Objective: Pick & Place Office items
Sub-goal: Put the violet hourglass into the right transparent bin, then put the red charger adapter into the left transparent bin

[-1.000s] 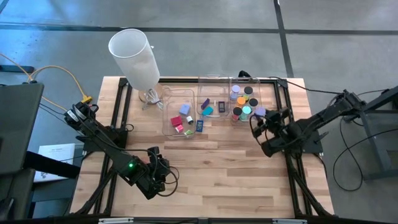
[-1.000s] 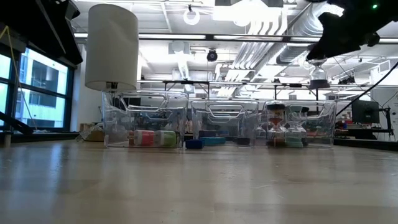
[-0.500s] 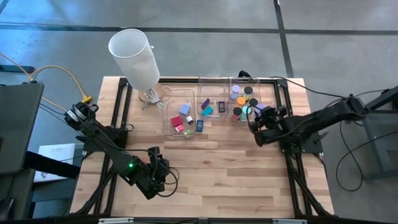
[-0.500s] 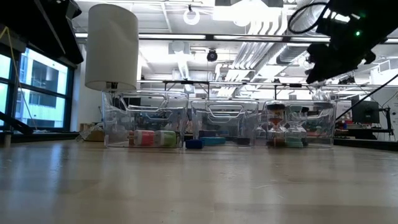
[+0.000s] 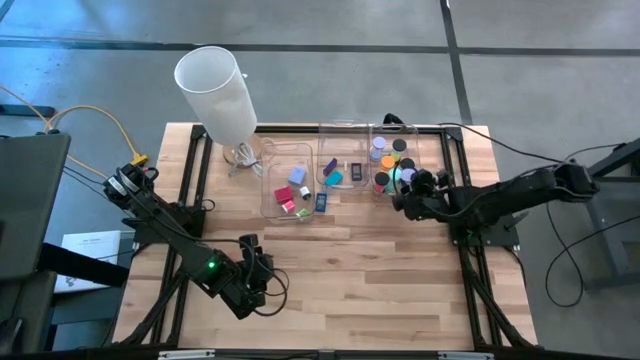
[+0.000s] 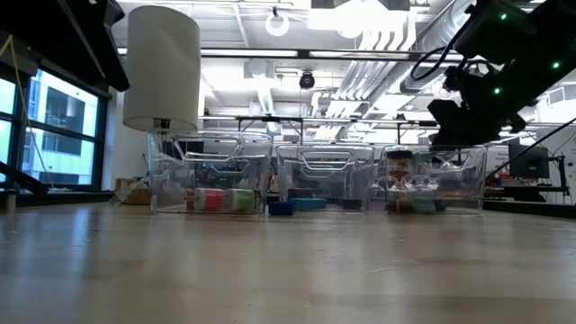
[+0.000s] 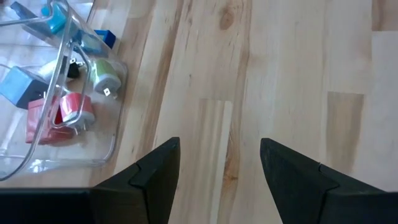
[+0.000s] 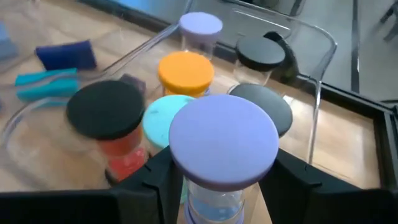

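1. Right gripper (image 5: 400, 196): positioned right of centre in the high view, at the near edge of the right-hand clear bin (image 5: 394, 132). Its fingers (image 8: 155, 180) are clamped on a lavender-capped container (image 8: 222, 149), held upright above the bin contents.
2. Right bin contents, right wrist view: black disc (image 8: 104, 109), orange disc (image 8: 185, 70), teal disc (image 8: 163, 115), a second lavender disc (image 8: 200, 25) and two further black discs (image 8: 261, 53).
3. Middle bin (image 5: 342, 130): holds the dark blue and teal flat rectangles (image 5: 334, 177).
4. Left bin (image 5: 268, 200): holds red (image 5: 283, 194), pink and lavender blocks (image 5: 297, 176).
5. Left gripper (image 5: 258, 270): lower left of centre in the high view, over bare table (image 5: 350, 270), jaws apart and holding nothing.
6. Tall white cylinder (image 5: 217, 92): upper left, beside the left bin.
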{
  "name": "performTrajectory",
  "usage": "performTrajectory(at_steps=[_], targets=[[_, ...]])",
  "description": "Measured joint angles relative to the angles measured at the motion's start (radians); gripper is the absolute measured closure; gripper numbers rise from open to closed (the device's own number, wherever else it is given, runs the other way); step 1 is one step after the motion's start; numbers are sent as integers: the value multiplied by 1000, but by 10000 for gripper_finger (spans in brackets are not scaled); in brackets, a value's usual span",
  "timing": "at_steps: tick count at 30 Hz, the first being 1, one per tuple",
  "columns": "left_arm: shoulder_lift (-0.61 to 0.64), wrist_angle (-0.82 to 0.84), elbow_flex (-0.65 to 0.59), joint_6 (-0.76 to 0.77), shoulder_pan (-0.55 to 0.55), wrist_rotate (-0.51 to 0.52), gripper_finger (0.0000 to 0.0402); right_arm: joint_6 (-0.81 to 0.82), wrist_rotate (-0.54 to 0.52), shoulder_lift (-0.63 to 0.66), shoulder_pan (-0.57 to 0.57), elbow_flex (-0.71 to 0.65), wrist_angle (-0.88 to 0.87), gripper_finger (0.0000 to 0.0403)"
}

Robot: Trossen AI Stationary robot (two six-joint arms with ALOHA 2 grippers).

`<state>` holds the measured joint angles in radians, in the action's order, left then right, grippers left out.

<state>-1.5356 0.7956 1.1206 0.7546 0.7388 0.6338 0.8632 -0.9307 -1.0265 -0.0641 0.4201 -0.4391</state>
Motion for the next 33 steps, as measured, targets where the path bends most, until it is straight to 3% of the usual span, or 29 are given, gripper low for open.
performTrajectory(at_steps=[7,27,33], targets=[[0,0,0,0,-20,0,188,-25,19,1,41,-38,85,234],[0,0,0,9,-21,-4,188,-24,34,-2,40,-41,123,165],[0,0,0,22,-21,-10,188,-120,44,16,40,-43,174,164]])
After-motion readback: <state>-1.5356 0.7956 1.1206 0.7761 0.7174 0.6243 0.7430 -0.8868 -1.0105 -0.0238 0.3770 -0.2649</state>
